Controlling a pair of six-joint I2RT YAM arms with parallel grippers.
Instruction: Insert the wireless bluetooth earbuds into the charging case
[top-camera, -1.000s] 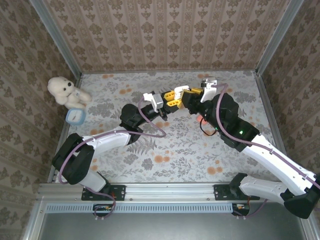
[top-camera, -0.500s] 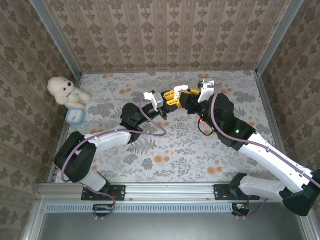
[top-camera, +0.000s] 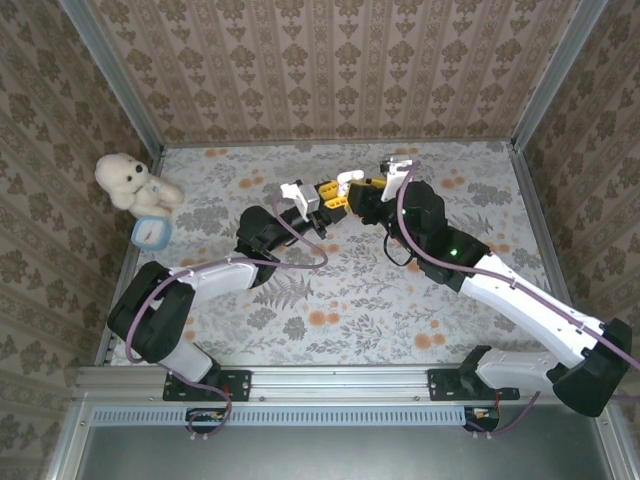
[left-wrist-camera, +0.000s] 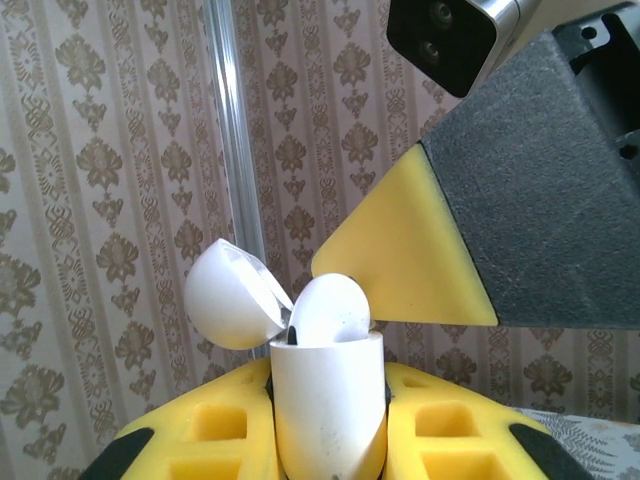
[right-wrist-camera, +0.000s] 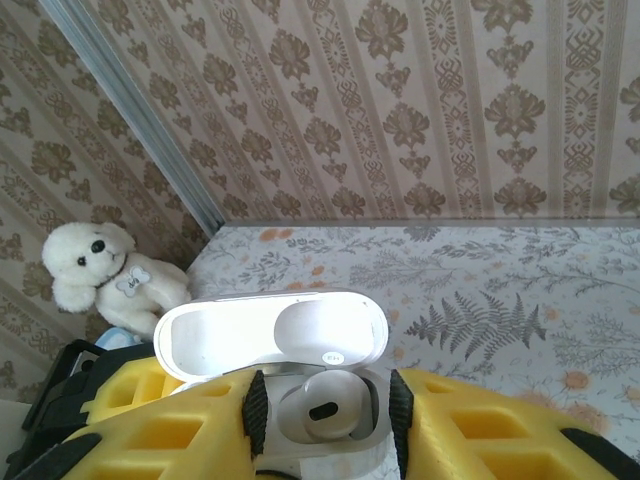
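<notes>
My left gripper (top-camera: 325, 192) is shut on the white charging case (left-wrist-camera: 328, 400) and holds it upright above the back middle of the table. The case's lid (left-wrist-camera: 225, 295) is swung open to the left. A white earbud (left-wrist-camera: 330, 308) pokes out of the case top. In the right wrist view that earbud (right-wrist-camera: 320, 405) lies in a well under the open lid (right-wrist-camera: 270, 335). My right gripper (top-camera: 358, 190) meets the case from the right. Its yellow finger (left-wrist-camera: 400, 260) hangs just above the earbud. The right gripper (right-wrist-camera: 327, 412) is open, its pads either side of the well, clear of the earbud.
A white teddy bear (top-camera: 125, 180) sits at the table's back left corner, with a small blue-and-white object (top-camera: 150, 232) in front of it. Patterned walls and metal corner posts (top-camera: 115, 85) close in the floral table (top-camera: 330, 310). Both arms cross the table's middle.
Both grippers, still together around the case, have shifted a little to the left and towards the back wall. The right arm has swung leftwards with them.
</notes>
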